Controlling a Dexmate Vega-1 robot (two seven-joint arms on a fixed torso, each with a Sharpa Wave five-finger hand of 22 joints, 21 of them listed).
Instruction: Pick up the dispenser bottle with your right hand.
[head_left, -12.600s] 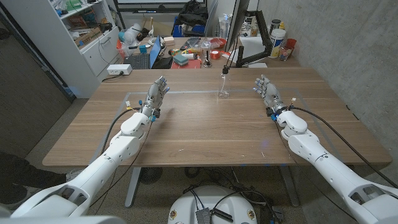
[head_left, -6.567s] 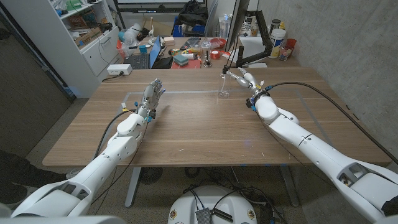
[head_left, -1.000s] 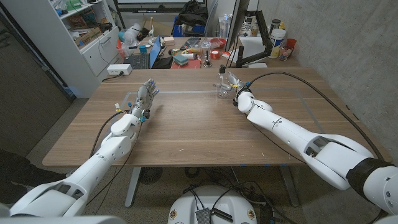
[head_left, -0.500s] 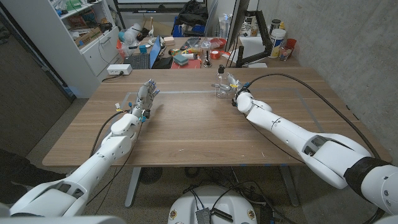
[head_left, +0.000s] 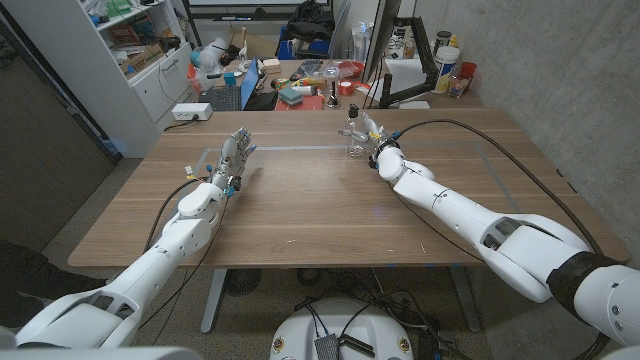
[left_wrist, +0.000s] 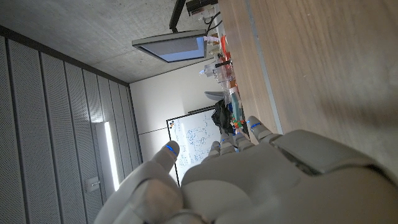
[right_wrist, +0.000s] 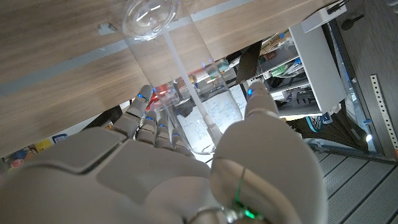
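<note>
The dispenser bottle (head_left: 351, 133) is clear plastic with a pump head and stands upright at the far middle of the wooden table (head_left: 330, 215). My right hand (head_left: 369, 134) is open around it from the right side. In the right wrist view the bottle (right_wrist: 166, 57) with its inner tube sits between the fingers (right_wrist: 144, 102) and the thumb (right_wrist: 260, 102) of my right hand (right_wrist: 186, 165). Whether its base is off the wood I cannot tell. My left hand (head_left: 234, 155) stands at the far left of the table, fingers apart and holding nothing; the left wrist view shows its back (left_wrist: 249, 180).
Behind the table's far edge a cluttered desk (head_left: 310, 85) carries bottles, boxes and a monitor arm. A white shelf unit (head_left: 140, 60) stands at the back left and a concrete wall (head_left: 560, 70) runs along the right. A taped rectangle marks the tabletop.
Over the last second the bottle and my right hand have shifted together slightly up and to the left in the picture. My left hand has stayed put.
</note>
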